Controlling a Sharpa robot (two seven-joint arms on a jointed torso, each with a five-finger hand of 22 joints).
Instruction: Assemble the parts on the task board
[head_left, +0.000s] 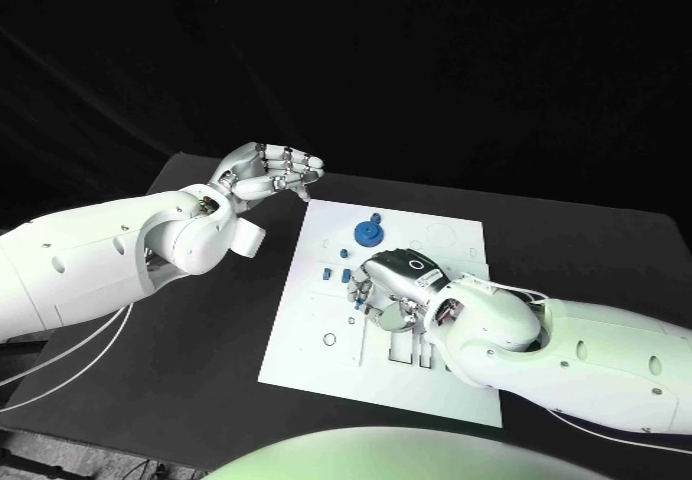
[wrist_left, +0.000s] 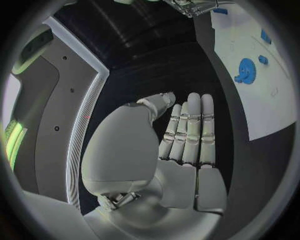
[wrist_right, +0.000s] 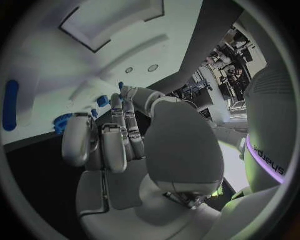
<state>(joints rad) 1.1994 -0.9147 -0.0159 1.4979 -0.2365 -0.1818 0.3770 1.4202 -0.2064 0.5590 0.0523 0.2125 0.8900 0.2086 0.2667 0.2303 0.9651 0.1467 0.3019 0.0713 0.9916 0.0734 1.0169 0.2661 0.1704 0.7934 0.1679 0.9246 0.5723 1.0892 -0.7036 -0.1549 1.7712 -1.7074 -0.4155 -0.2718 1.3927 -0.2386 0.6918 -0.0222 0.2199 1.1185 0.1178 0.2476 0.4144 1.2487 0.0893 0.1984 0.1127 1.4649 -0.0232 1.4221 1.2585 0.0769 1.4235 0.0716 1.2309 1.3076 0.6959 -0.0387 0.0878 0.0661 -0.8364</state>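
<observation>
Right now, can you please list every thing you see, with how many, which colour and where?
table: one, black, under everything.
board: one, white, middle of the table.
gear: one, blue, round, far part of the board.
small parts: several, blue, mid-board by the right hand; exact number unclear.
left hand: one, silver, raised beyond the board's far left corner, fingers curled in the head view, holding nothing.
right hand: one, silver, raised over the board's middle and the small parts; whether it holds one, I cannot tell.
</observation>
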